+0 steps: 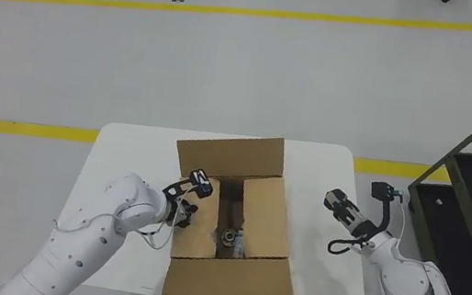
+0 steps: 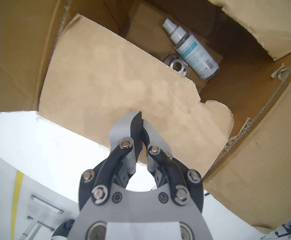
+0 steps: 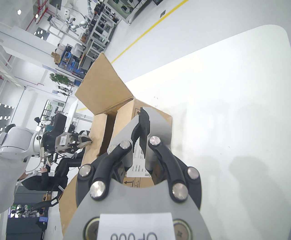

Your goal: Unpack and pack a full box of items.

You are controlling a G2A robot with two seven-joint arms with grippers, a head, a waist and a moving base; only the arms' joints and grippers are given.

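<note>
We see a white-and-teal paper label (image 2: 197, 59) with a barcode on the clear plastic spray bottle (image 2: 191, 51); its fine print is too small for us to read. The brown cardboard box (image 3: 102, 91) bears a white barcode sticker (image 3: 138, 162) and black upright-arrow marks (image 3: 131, 181). A white tag (image 3: 136, 223) on the right gripper (image 3: 143, 117) carries dark characters, upside down and partly cut off.

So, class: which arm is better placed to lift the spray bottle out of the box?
Left, probably. The left gripper hangs at a flap of the box, its camera looking straight in at the spray bottle. The right gripper sits beside the box, out over the table.
</note>
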